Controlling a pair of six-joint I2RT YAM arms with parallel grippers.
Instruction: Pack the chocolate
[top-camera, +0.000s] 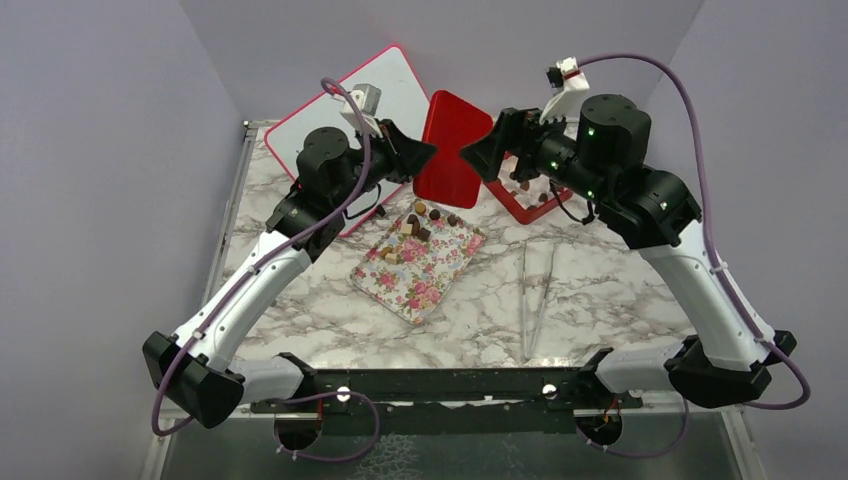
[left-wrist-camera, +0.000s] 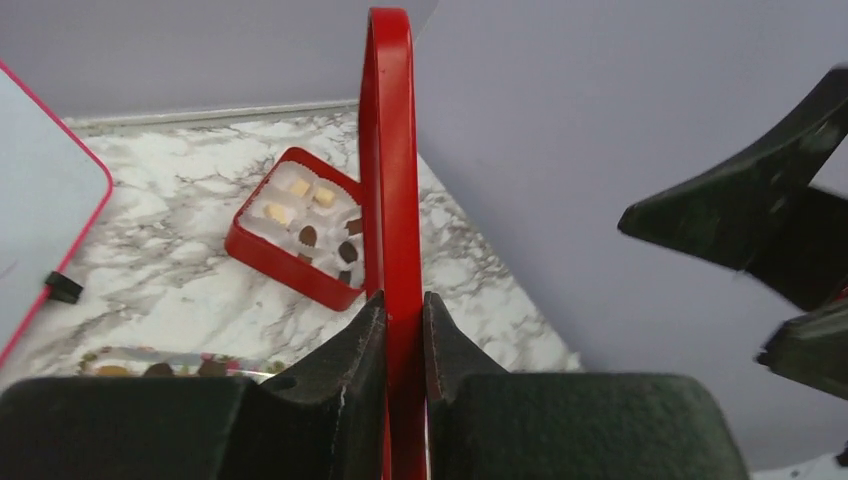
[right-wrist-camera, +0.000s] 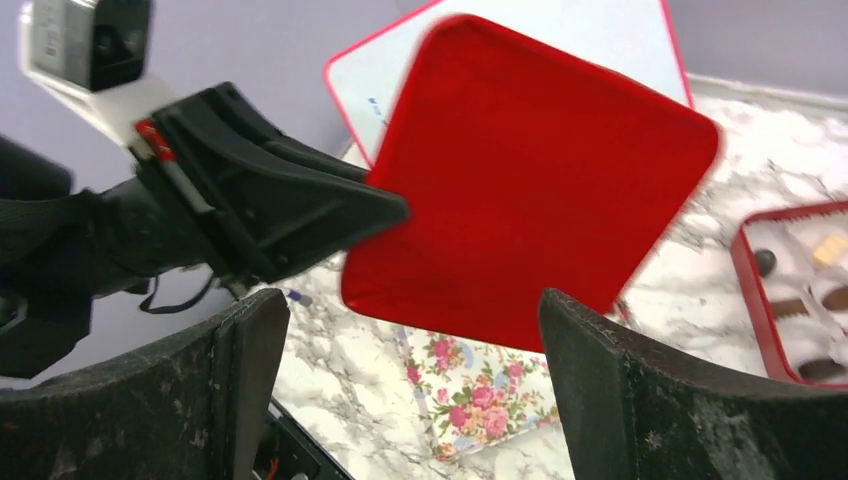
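Lid (top-camera: 452, 148): upright, clamped edgewise in left hand (left-wrist-camera: 405, 312), likely for handover; right hand (right-wrist-camera: 415, 320) spread apart beside it. Box (left-wrist-camera: 285, 262): chocolate (left-wrist-camera: 308, 236) inside.

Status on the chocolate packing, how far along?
Done: several chocolates sit in the red box. In hand: left gripper pinches the red lid by its edge, off the table; right gripper open beside it. Left: more pieces lie on the floral tray, and the box is uncovered.

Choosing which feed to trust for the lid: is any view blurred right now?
Right wrist: the red lid smears along its edges, likely motion blur. Left wrist: lid edge sharp, the right gripper soft at the side. Top external: crisp, evenly lit.
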